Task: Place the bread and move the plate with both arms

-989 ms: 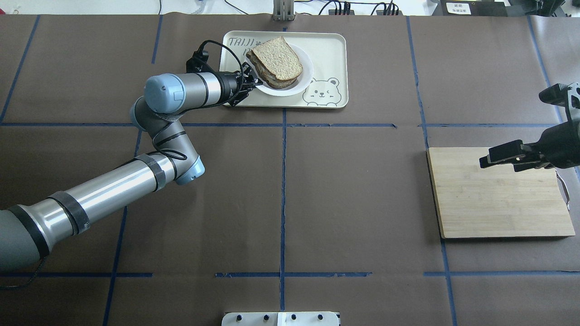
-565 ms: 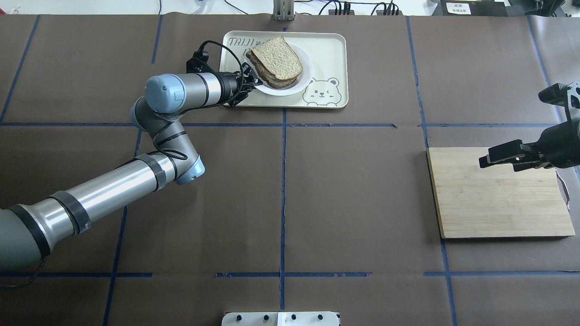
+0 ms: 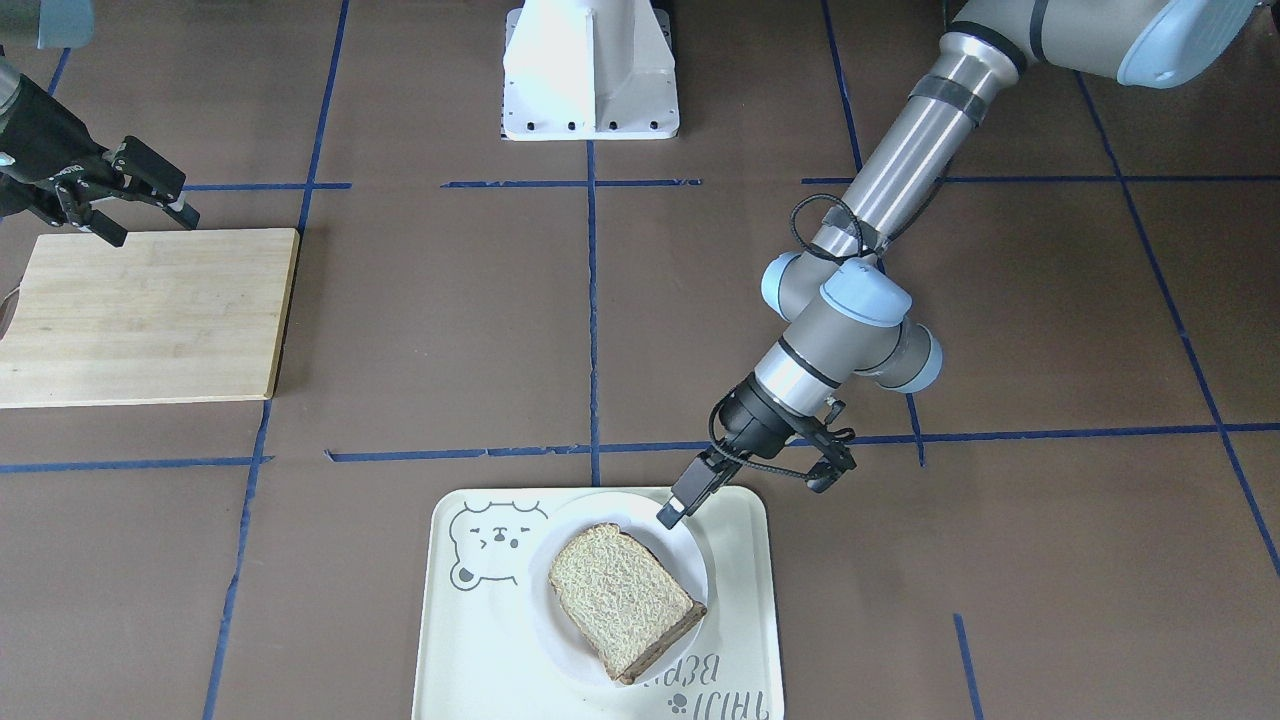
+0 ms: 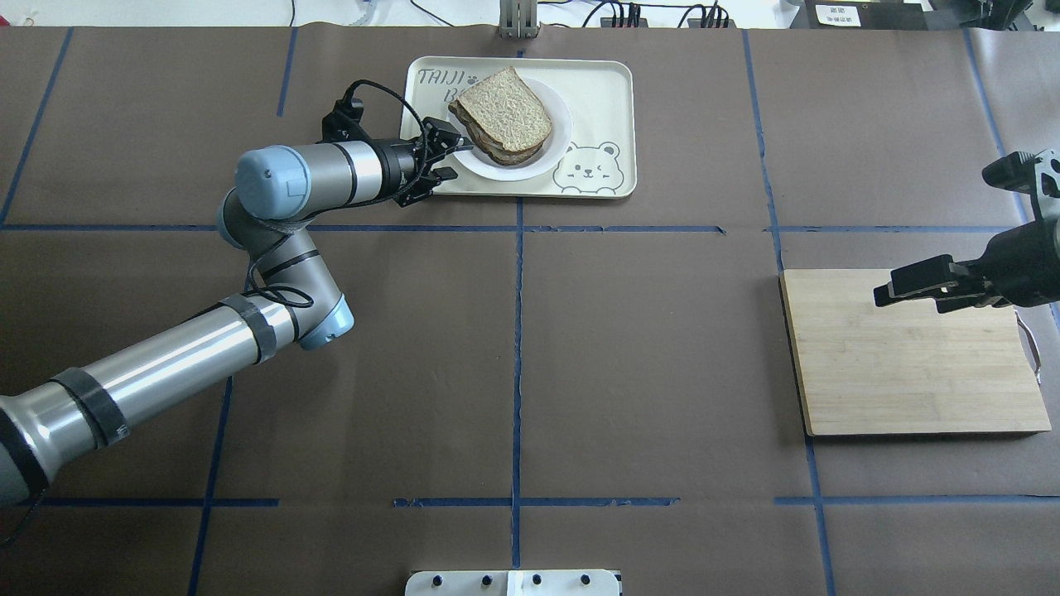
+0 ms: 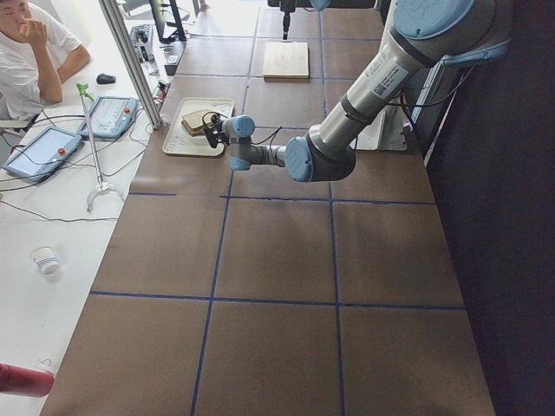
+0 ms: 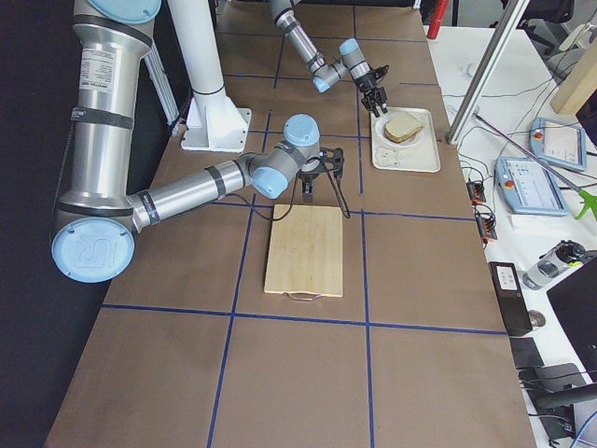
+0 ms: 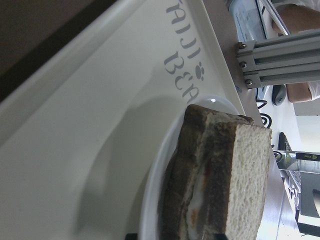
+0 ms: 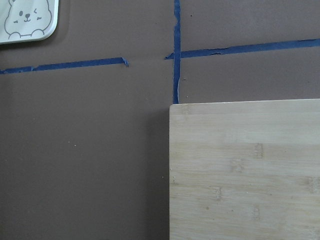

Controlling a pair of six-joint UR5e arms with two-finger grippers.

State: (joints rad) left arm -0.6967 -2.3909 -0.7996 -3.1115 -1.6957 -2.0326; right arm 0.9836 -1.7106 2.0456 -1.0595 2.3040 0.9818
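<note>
The pale bread slice lies on top of a darker filled toast slice on the white plate, which stands on the cream tray. My left gripper reaches in low from the left, its tip at the plate's left rim. Its jaws are stacked one over the other, about half open and still opening. In the left wrist view the bread and plate rim are very close. My right gripper is open and empty above the cutting board's edge.
The cream bear tray sits at the table's far middle. A bamboo cutting board lies bare at the right, also in the right wrist view. The white robot base stands at the near edge. Operators sit beyond the far side.
My left arm's elbow and wrist have drawn back to the left, with the gripper tip still at the plate's rim. The plate, bread and tray stay in place. The right arm has not moved.
</note>
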